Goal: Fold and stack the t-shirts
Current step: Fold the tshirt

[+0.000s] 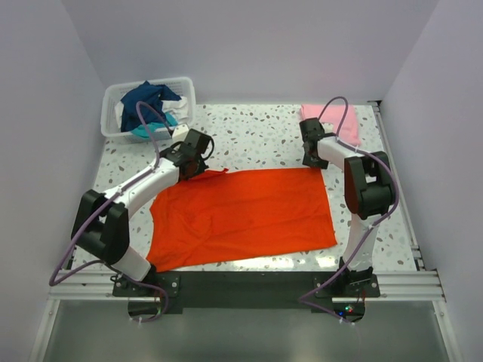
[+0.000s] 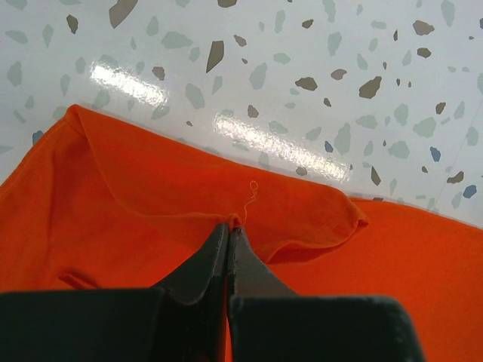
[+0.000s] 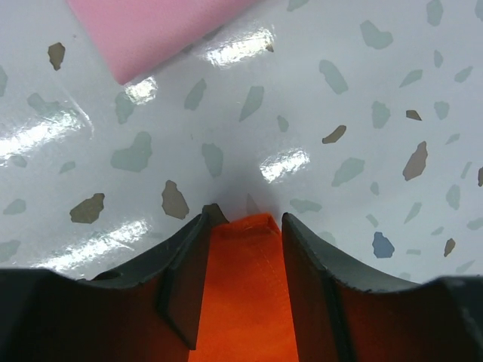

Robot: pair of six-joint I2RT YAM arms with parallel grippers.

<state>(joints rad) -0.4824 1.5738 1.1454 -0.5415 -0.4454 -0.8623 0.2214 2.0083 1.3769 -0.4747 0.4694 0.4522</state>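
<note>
You are past the first fold of the orange shirt (image 1: 241,215), folded in half lengthwise mid-table. Your left gripper (image 2: 229,223) is pinched tight on its far edge, and your right gripper (image 3: 245,220) sits astride the far right corner, fingers narrowly apart with cloth between them, not yet clamped. Next, I judge, close the right, then lift both together and bring that edge evenly toward you. Counted: one basket (image 1: 112,96) holding what look like a navy shirt (image 1: 147,96), a teal shirt (image 1: 143,130) and a white shirt (image 1: 119,113), one orange shirt, and one folded pink shirt (image 1: 341,121) far right.
</note>
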